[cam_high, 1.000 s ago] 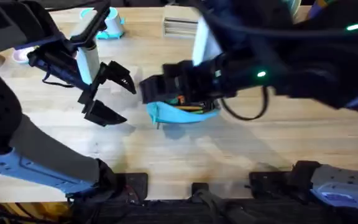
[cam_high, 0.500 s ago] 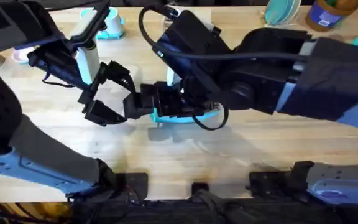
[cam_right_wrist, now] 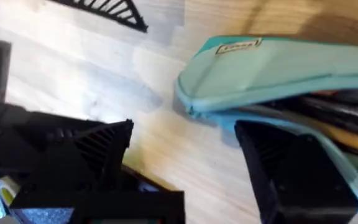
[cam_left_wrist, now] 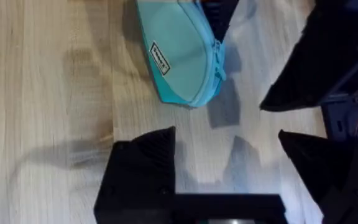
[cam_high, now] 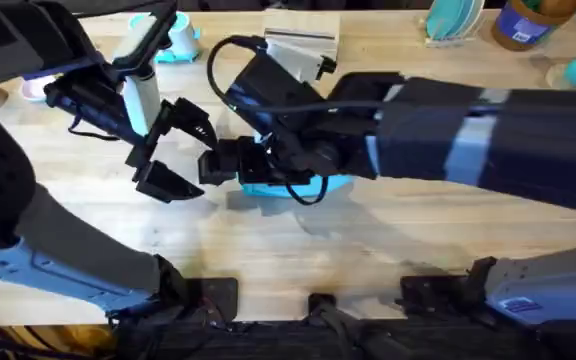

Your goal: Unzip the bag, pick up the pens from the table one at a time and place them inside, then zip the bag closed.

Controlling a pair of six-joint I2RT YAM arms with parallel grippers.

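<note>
At the overhead frame's centre, on one plank table (cam_high: 388, 240), one turquoise bag (cam_high: 313, 186) lies under the right arm. The right gripper (cam_right_wrist: 185, 162) hangs spread at the bag's unzipped end, several pens (cam_right_wrist: 340, 121) inside. Left of centre, the left gripper (cam_high: 173, 150) gapes, holding nothing.

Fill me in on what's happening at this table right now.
Two robot arms are working on a turquoise bag lying on the wooden table. The bag is unzipped, and pens already lie inside it. The right gripper is down at the bag's end, open, with one finger at the opening near the zipper. The left gripper hovers open beside the bag, holding nothing. Zipping the bag closed looks like what remains.
</note>
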